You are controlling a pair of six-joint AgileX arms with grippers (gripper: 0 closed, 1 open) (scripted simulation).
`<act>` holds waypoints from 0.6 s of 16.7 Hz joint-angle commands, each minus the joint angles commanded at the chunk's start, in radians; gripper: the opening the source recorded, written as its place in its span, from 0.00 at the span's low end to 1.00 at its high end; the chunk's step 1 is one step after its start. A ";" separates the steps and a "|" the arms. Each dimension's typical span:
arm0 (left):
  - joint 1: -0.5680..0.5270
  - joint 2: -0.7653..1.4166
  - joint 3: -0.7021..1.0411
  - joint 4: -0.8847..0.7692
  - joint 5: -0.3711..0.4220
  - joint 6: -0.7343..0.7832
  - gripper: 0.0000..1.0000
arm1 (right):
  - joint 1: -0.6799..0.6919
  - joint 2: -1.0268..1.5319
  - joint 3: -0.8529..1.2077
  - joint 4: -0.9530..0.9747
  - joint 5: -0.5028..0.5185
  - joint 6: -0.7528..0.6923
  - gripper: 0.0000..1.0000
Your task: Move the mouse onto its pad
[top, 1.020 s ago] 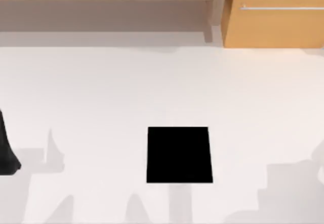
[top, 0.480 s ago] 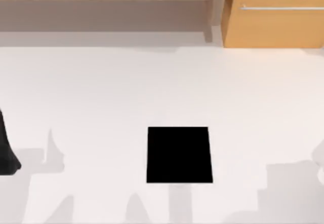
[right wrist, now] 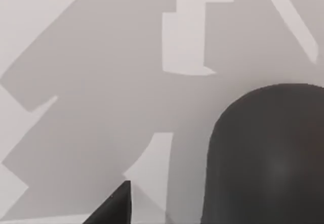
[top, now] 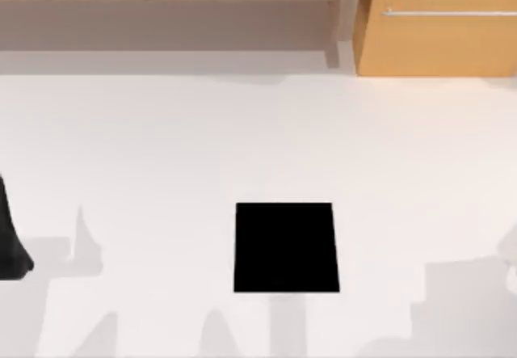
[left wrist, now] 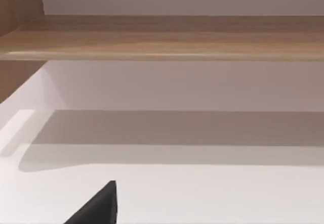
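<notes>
The flat, matte black, nearly square pad (top: 287,247) lies bare on the smooth white table (top: 242,140), near its front edge at the middle. The left arm (top: 11,241), a black tapered bulk, sits at the table's left edge; whether its fingers are open cannot be told.
</notes>
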 joint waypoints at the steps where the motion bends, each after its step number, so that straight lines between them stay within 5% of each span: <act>1: 0.000 0.000 0.000 0.000 0.000 0.000 1.00 | 0.000 0.000 0.000 0.000 0.000 0.000 0.00; 10: 0.000 0.000 0.000 0.000 0.000 0.000 1.00 | 0.004 -0.116 0.169 -0.294 -0.009 -0.002 0.00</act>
